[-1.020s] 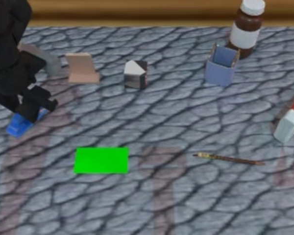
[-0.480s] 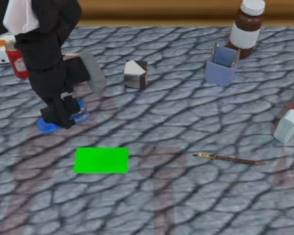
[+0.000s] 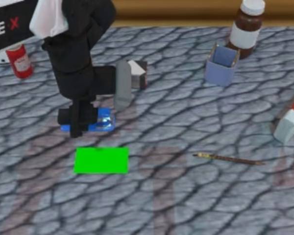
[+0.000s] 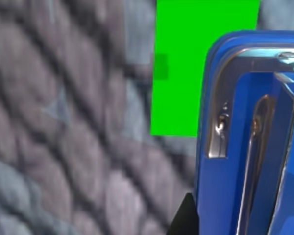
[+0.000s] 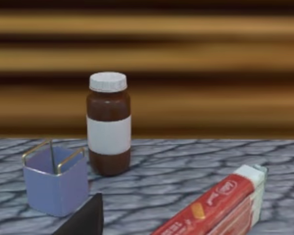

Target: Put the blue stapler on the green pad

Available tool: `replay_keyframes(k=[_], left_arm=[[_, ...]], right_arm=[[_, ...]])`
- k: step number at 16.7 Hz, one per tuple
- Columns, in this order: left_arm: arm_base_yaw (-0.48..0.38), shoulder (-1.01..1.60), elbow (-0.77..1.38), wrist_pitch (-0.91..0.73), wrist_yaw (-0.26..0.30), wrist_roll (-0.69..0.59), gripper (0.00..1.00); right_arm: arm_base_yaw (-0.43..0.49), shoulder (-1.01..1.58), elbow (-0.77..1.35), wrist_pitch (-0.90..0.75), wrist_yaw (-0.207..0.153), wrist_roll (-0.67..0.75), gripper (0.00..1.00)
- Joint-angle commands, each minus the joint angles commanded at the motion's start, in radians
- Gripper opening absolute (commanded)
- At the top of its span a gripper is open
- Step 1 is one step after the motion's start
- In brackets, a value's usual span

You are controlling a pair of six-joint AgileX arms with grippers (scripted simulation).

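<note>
The blue stapler (image 3: 102,121) hangs a little above the table, held crosswise in my left gripper (image 3: 78,120), which is shut on it. It sits just behind the green pad (image 3: 101,160), toward the table's left. In the left wrist view the stapler (image 4: 250,147) fills the right side, its silvery strip showing, and the green pad (image 4: 196,63) lies beyond it, partly covered by it. My right arm is outside the top view; only a dark part of my right gripper (image 5: 85,218) shows in its wrist view, over the back right of the table.
A brown bottle (image 3: 246,27) and a pale blue-grey open box (image 3: 222,64) stand at the back right. A red-and-white carton (image 3: 290,120) lies at the right edge, a pencil (image 3: 229,158) right of the pad. A red can (image 3: 20,61) stands back left, a grey-white block (image 3: 137,73) beside my left arm.
My left arm has carried the blue stapler from the far left edge rightward, to just behind the green pad. The red can has come into view behind it.
</note>
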Motion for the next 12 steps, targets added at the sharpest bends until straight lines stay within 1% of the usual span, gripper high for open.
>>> replay_keyframes(k=[4,6,12], left_arm=[[0.004,0.005,-0.006,0.005,-0.001,0.0,0.0],[0.005,0.016,-0.034,0.041,-0.001,-0.001,0.0],[0.001,0.1,-0.201,0.31,0.001,-0.002,0.0]], right_arm=[[0.0,0.0,0.0,0.0,0.0,0.0,1.0],[0.0,0.0,0.0,0.0,0.0,0.0,1.0],[0.0,0.0,0.0,0.0,0.0,0.0,1.0]])
